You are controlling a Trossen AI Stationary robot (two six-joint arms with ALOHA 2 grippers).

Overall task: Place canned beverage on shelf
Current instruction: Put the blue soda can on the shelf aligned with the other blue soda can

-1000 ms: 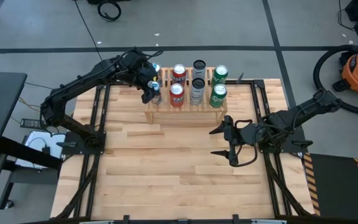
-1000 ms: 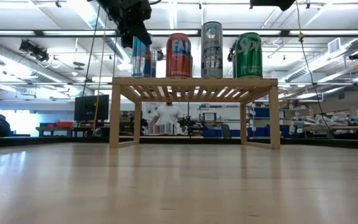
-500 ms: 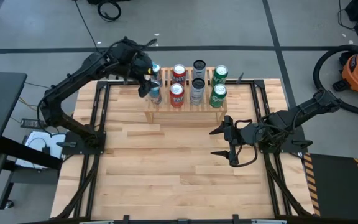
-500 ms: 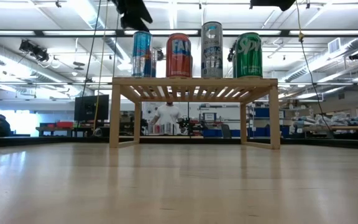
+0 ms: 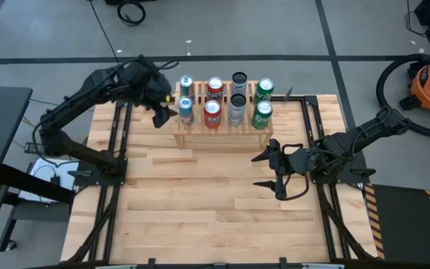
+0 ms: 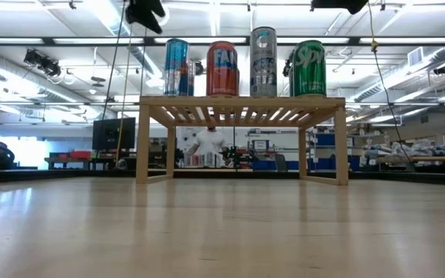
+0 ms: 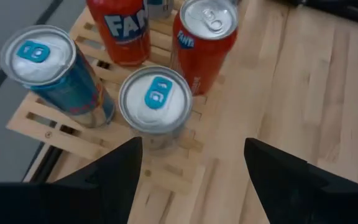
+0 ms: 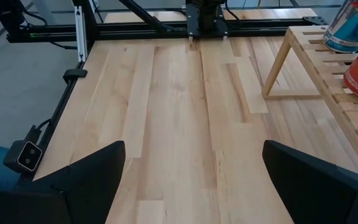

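Observation:
The wooden shelf stands at the table's far side with several cans upright in two rows on its flat top. At its left end stand a blue can in the back row and a silver-topped can in the front one. My left gripper hovers open, up and to the left of that end of the shelf, fingers slanting down toward the silver-topped can, nothing between them. My right gripper waits open over the table's right middle, in front of the shelf.
Red cans, grey cans and green cans fill the rest of the shelf. Bare wooden tabletop lies in front of the shelf. Black frame rails run along both table sides.
My left gripper has drawn back from the shelf's left end, rising and going toward the table's left edge. The cans there stay upright on the shelf.

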